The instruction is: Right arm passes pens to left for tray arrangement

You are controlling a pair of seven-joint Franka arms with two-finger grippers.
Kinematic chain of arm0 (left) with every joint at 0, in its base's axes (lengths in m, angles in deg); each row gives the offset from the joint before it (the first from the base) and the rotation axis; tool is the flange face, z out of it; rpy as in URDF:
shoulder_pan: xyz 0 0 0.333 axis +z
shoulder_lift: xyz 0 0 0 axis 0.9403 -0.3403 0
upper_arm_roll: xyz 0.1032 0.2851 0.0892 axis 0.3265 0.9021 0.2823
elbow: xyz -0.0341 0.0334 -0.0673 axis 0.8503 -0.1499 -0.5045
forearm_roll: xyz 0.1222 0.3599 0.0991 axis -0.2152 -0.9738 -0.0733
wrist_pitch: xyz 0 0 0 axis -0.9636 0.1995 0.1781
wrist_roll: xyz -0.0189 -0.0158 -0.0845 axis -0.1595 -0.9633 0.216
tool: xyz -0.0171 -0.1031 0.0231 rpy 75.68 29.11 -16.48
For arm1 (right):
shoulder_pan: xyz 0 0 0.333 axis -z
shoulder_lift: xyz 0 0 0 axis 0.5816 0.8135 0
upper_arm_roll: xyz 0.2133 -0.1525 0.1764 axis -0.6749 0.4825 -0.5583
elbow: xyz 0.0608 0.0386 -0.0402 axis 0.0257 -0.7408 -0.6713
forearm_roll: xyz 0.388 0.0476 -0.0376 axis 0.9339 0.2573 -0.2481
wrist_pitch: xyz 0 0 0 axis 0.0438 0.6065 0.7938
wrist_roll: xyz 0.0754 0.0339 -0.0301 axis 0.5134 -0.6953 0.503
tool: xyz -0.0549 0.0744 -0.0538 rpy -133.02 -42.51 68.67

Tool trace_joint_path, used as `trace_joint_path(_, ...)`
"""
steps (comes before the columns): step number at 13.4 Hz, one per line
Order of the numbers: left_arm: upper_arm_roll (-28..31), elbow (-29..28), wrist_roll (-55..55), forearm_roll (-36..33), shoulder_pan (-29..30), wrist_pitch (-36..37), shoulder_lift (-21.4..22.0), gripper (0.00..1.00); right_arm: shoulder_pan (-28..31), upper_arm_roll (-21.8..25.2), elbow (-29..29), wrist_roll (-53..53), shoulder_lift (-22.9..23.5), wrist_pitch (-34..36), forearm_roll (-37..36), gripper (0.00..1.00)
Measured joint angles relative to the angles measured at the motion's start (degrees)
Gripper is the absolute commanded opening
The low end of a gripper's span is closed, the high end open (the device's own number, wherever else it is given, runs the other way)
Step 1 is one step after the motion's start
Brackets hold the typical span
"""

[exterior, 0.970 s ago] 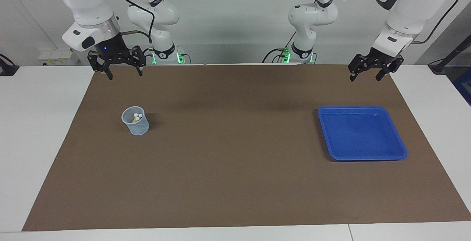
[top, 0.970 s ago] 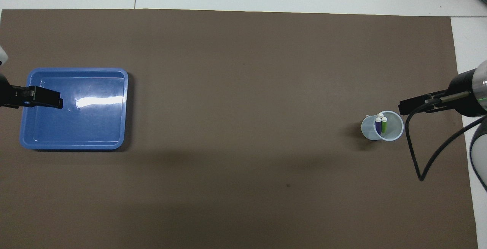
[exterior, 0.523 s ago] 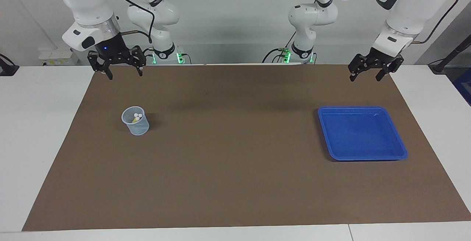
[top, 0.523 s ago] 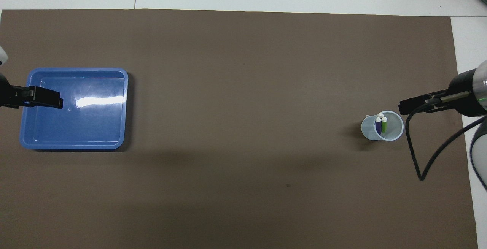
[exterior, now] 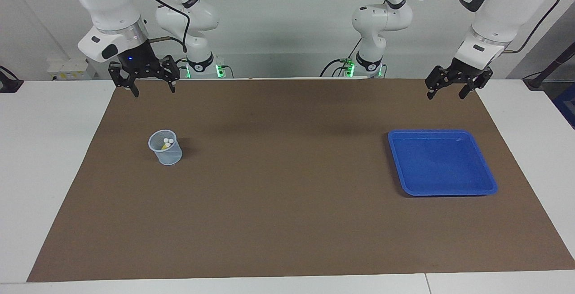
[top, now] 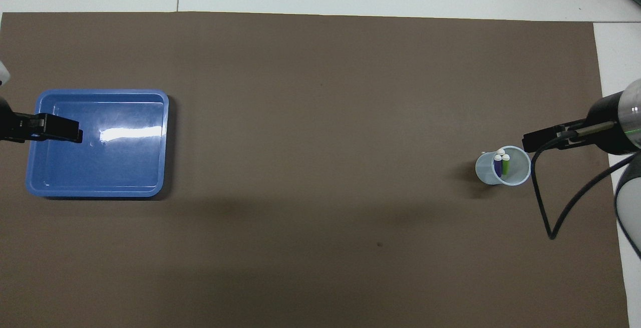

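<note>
Right gripper (exterior: 152,89) fingers apart, empty (raised); left gripper (exterior: 445,94) fingers apart, empty.

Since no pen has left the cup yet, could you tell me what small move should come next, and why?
Probably the right gripper, open and raised near the robots' edge of the mat, should move over the cup and come down on one pen. All the pens stand upright in it, the tray holds nothing, and the left gripper waits open.

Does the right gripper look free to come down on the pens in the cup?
Probably yes: the right gripper hangs open above the mat, the pens stand upright in the open-topped cup, and nothing lies between.
</note>
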Motion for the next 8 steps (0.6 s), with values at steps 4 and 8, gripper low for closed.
trace_joint_path(4,0.0,0.0,0.0,0.0,0.0,0.0,0.2,1.0,0.0,0.1,-0.9,0.0,-0.1,-0.6,0.0,1.0)
trace_joint_path(8,0.0,0.0,0.0,0.0,0.0,0.0,0.5,1.0,0.0,0.1,-5.2,0.0,-0.9,-6.2,0.0,1.0)
